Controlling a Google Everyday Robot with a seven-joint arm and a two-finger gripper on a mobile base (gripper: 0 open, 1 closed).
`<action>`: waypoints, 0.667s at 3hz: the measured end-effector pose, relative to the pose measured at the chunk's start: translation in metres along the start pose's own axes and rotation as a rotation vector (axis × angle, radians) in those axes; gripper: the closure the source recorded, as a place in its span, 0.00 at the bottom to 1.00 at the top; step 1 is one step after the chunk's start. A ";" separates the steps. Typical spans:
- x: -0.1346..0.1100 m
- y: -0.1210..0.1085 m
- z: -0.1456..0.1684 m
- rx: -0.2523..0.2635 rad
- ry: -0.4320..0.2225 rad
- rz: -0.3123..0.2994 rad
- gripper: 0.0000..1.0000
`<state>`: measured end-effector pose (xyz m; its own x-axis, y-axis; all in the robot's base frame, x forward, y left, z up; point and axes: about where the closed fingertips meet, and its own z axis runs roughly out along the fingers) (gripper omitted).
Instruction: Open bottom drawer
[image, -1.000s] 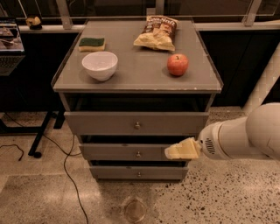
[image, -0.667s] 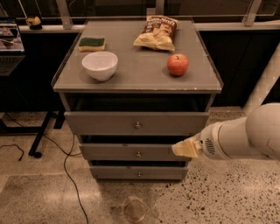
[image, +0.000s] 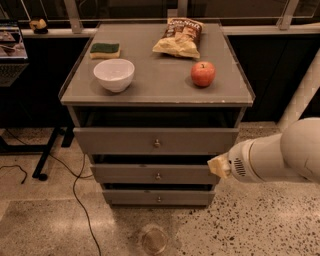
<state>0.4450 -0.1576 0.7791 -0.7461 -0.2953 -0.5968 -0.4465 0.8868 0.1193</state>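
The bottom drawer (image: 135, 197) is the narrowest, lowest grey front of the cabinet, with a small round metal knob (image: 159, 199) at its centre. It sits just above the floor, under the middle drawer (image: 130, 174) and the wide top drawer (image: 120, 140). My gripper (image: 216, 166) is the pale tip of the white arm (image: 280, 155) that comes in from the right. It is at the right end of the middle drawer's front, above and to the right of the bottom drawer's knob, and holds nothing that I can see.
On the cabinet top (image: 160, 90) stand a white bowl (image: 114, 75), a green sponge (image: 105, 49), a chip bag (image: 180, 36) and a red apple (image: 203, 74). A round clear object (image: 153, 239) lies on the floor in front. A cable (image: 75, 190) and a desk leg (image: 47, 155) are at the left.
My gripper has barely moved from the right end of the middle drawer's front. The drawers look unchanged.
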 end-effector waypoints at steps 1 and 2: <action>0.004 0.000 0.011 0.005 -0.016 0.035 1.00; 0.018 -0.002 0.042 0.011 -0.041 0.098 1.00</action>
<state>0.4536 -0.1494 0.7347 -0.7650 -0.1927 -0.6145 -0.3669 0.9146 0.1699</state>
